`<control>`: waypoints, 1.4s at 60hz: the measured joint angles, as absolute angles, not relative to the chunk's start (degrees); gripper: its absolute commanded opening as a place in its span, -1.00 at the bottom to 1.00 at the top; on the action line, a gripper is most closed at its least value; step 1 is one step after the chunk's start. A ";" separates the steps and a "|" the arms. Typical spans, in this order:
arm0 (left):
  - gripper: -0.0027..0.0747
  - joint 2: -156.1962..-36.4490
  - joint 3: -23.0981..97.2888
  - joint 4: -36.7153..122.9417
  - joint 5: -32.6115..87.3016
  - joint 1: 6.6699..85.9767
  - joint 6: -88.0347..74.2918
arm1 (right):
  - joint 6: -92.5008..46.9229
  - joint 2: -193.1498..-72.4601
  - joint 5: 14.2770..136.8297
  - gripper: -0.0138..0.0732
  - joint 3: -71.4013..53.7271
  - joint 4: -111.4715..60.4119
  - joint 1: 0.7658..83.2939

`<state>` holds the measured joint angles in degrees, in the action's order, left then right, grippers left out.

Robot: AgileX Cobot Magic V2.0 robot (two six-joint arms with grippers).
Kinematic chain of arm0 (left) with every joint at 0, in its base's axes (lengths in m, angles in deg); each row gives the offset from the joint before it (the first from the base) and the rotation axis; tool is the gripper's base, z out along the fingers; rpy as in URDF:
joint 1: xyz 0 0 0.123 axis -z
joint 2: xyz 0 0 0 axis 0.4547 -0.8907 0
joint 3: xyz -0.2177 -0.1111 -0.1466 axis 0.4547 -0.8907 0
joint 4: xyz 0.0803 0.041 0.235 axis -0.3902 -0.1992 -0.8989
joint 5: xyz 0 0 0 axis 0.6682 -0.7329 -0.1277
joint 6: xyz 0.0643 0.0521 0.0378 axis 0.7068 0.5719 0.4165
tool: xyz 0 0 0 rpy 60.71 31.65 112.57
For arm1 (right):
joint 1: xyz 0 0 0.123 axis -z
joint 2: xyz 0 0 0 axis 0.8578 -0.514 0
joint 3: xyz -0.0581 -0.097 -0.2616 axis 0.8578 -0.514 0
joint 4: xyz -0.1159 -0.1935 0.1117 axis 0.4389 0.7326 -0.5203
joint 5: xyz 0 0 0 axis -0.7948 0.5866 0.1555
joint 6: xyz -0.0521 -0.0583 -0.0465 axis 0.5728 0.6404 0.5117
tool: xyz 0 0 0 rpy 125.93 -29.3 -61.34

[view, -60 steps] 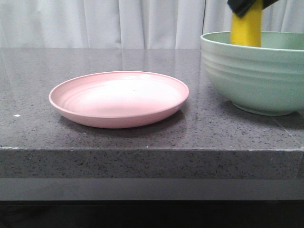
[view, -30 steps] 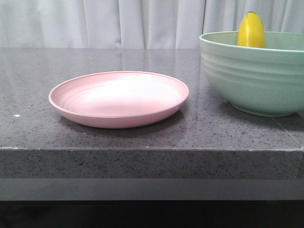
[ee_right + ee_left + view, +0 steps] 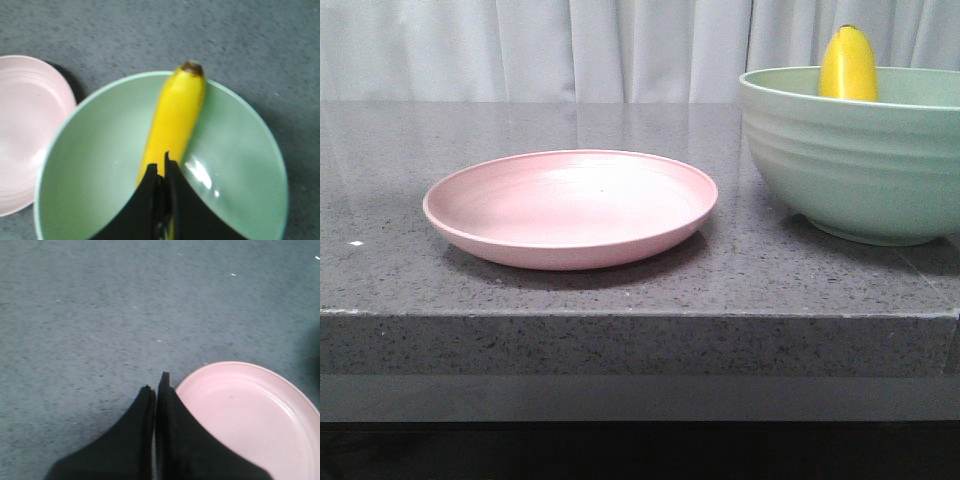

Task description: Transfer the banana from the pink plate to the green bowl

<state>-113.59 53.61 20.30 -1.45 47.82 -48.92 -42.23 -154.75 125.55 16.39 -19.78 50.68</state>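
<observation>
Right gripper [image 3: 161,170]: fingers pressed together with nothing between them, hanging above the bowl, right over the lower part of the banana.

Left gripper [image 3: 156,385]: also pressed together and holding nothing, over the counter just beside the rim of the plate.

Banana [image 3: 174,120]: lying inside the bowl, leaning up the inner wall so its dark tip rests on the rim. From the front you only see the top end poking above the rim.

Bowl [image 3: 850,160]: sitting on the dark speckled counter [image 3: 620,290], with nothing in it but the banana as far as I can see.

Plate [image 3: 570,208]: near the bowl but not touching it, bare.

Where it's at: I'd say the transfer is basically done, banana's in. What's left is just pulling the right arm out.

How to do it well: lift straight up and clear of the rim before swinging anywhere. That banana is only propped against the wall, so a nudge could tip it over the edge.

Hard to make out: the banana's bottom end is hidden behind the right fingers, and from the front the bowl wall covers most of it. Neither arm shows in the front view.
</observation>
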 measured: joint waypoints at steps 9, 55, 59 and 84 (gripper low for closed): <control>-0.98 -109.21 50.49 20.18 -0.10 40.51 -48.92 | -46.25 -151.22 124.11 -0.82 14.06 -14.20 50.79; -0.98 -61.05 5.33 20.18 15.58 28.73 -48.92 | -46.97 -98.13 83.45 -0.82 -43.17 -13.52 50.79; -0.98 -58.11 3.73 20.18 15.58 28.73 -48.92 | -46.97 -94.06 83.05 -0.82 -45.92 -13.52 50.79; -0.98 -54.91 2.58 20.18 15.68 28.73 -48.92 | -46.97 -88.18 82.97 -0.82 -48.64 -13.52 50.79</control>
